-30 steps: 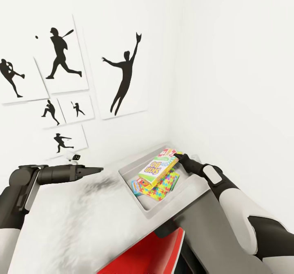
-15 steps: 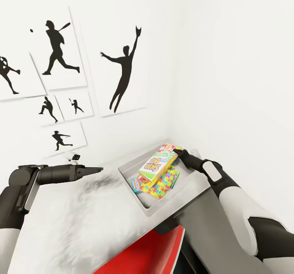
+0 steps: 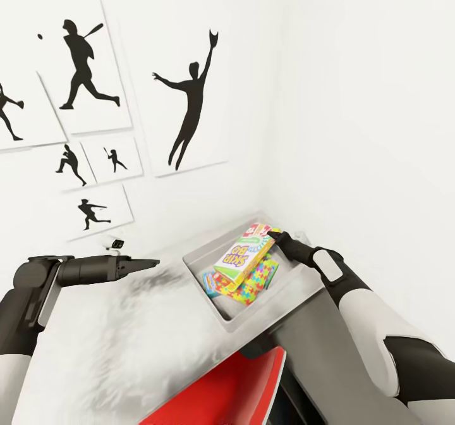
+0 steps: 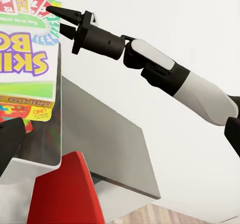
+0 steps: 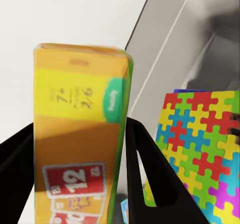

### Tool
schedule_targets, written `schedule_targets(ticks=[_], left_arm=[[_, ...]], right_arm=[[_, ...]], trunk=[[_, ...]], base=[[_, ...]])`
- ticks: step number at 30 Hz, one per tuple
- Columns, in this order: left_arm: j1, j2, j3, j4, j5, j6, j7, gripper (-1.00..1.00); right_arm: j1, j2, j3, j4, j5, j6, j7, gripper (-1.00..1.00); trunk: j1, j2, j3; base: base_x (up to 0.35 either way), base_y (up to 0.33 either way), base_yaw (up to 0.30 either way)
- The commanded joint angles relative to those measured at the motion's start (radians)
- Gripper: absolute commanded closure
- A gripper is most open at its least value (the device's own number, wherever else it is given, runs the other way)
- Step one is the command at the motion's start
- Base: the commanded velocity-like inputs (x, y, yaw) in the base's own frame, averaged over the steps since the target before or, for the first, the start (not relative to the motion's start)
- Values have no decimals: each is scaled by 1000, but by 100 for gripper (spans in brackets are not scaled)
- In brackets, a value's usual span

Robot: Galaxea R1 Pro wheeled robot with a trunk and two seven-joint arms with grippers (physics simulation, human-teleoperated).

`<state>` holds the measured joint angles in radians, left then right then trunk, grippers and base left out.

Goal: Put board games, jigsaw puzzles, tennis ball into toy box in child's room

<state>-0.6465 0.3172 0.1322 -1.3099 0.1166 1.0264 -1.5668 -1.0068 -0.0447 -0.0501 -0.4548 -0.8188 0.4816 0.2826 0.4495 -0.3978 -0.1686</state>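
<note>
Yellow-ended SKIP-BO box (image 3: 245,255) is pinched at its far end by the right gripper (image 3: 273,236), fingers clamped on both faces, and is held tilted over the toy box (image 3: 297,286), prob. so it can be laid flat on the puzzles (image 3: 258,279) (already inside). Left gripper (image 3: 153,262) is parked above the mottled pale table (image 3: 126,343); whether it is parted can't be told. White walls are hung w/ baseball silhouettes (image 3: 189,105).

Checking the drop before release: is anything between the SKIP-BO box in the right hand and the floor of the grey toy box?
Yes. The white-green SKIP-BO box, gripped by the right hand, sits over a multicoloured jigsaw puzzle board already lying in the light-grey toy box, so it would land on that.
</note>
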Motion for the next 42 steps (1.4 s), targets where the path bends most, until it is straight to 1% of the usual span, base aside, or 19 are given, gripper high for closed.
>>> schedule_targets(ticks=[1, 9, 26, 27, 33, 42], left_arm=[[-1, 0, 0, 0, 0, 11, -4, -100], [-1, 0, 0, 0, -1, 11, -4, -100], [-1, 0, 0, 0, -2, 11, -4, -100], [-1, 0, 0, 0, -2, 11, -4, -100], [-1, 0, 0, 1, -1, 11, -4, -100], [-1, 0, 0, 0, -1, 11, -4, -100]], right_arm=[[-1, 0, -5, 0, -3, 8, 1, 100], [-2, 1, -8, 1, -6, 10, -2, 100], [-3, 0, -8, 0, -6, 12, 0, 100], [-3, 0, -8, 0, -6, 12, 0, -100], [-3, -1, -8, 1, -6, 15, 0, -100], [-3, -13, -9, 1, -9, 17, 0, -100]], trunk=[[1, -2, -4], [1, -2, -15], [1, -2, -17], [1, -2, -17], [1, -2, -17], [1, -2, -17]], base=[[0, 0, 0], [0, 0, 0], [0, 0, 0], [0, 0, 0], [0, 0, 0], [0, 0, 0]])
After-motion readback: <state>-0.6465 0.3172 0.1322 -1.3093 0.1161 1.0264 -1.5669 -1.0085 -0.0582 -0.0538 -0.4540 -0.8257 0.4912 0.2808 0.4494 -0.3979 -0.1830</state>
